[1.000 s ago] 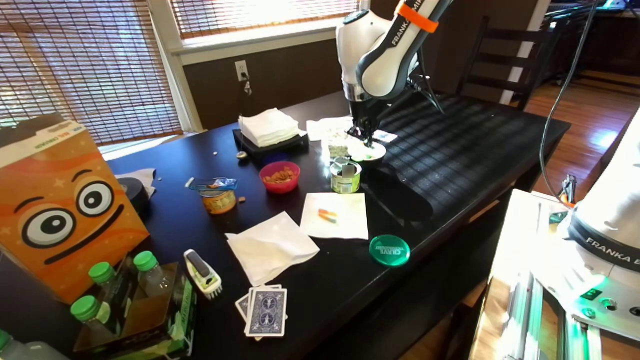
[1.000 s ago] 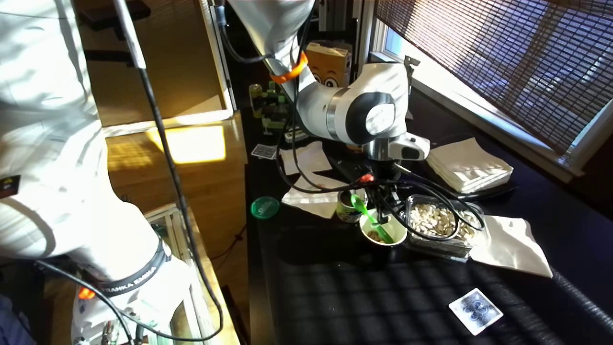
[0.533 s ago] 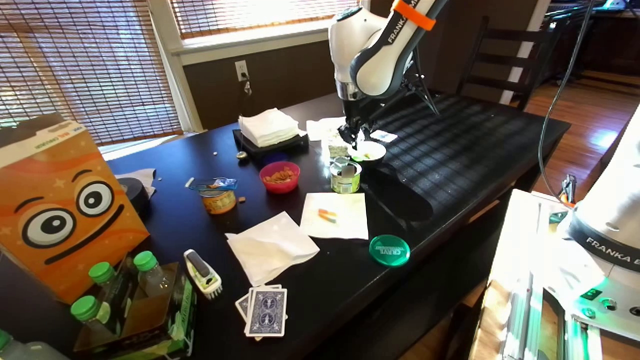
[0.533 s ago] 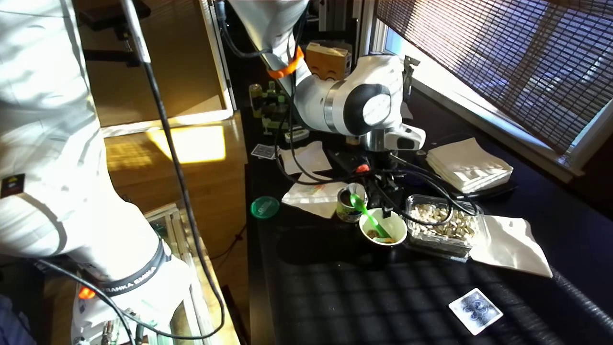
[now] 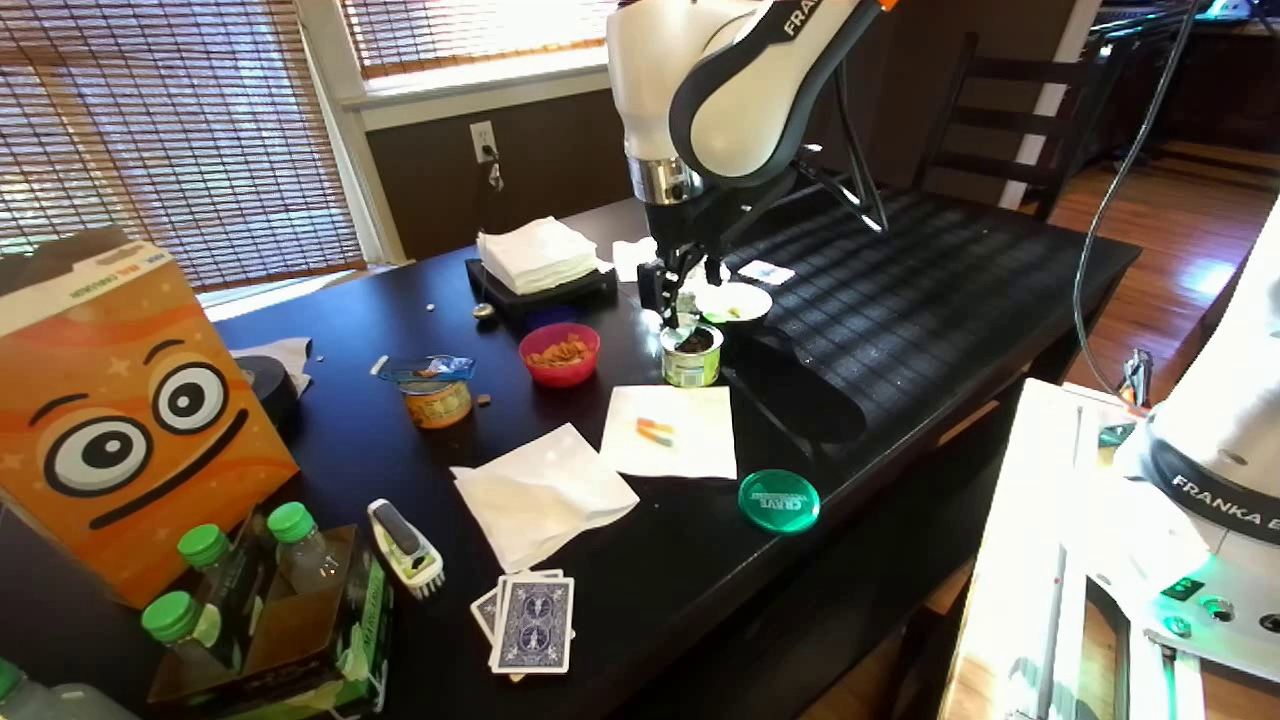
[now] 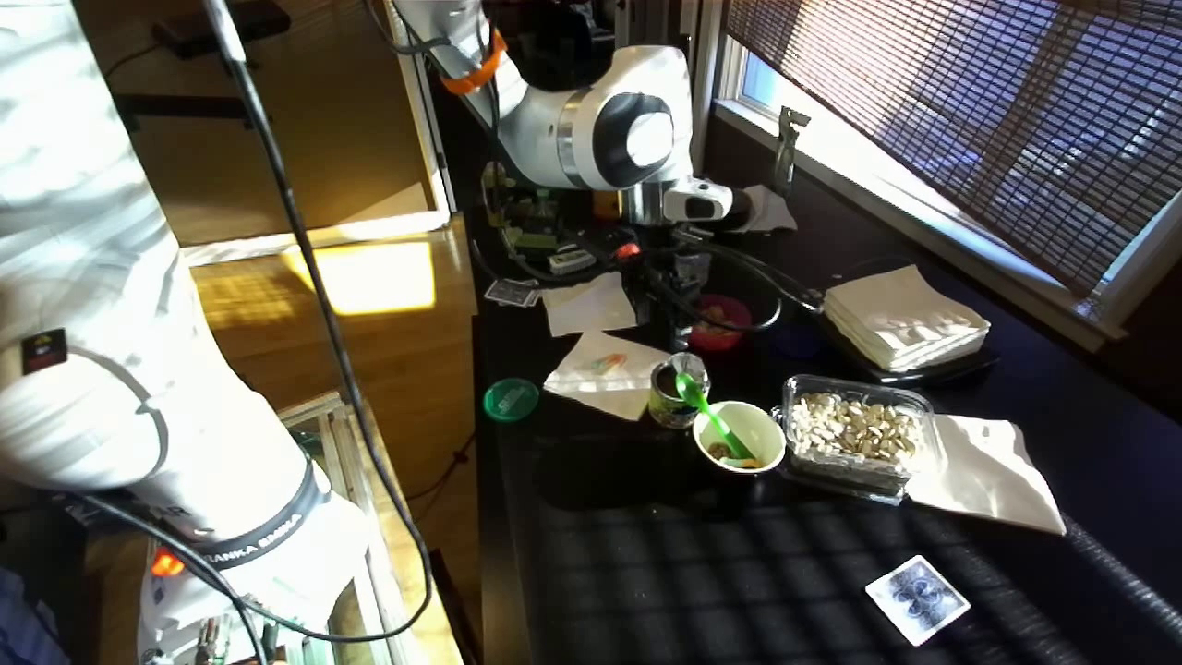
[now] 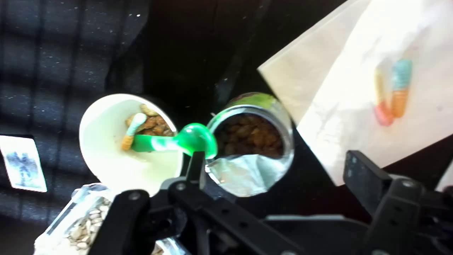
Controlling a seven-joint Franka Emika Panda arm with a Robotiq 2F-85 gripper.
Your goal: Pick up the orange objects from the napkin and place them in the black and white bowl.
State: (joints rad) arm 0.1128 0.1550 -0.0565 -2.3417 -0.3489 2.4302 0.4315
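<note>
While pincer (image 7: 277,165) gapes, pieces (image 7: 401,90) within napkin (image 5: 700,430) edges

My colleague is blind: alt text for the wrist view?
Open, empty gripper at bottom. A pale napkin at right bears two gummy-like pieces; a white bowl at left holds a third piece and a green spoon; a can stands between.

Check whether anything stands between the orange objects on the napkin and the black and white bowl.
Yes: an opened can stands between the napkin and the bowl. A green spoon juts from the bowl toward the opened can. Lifting the orange objects over both would likely work.
</note>
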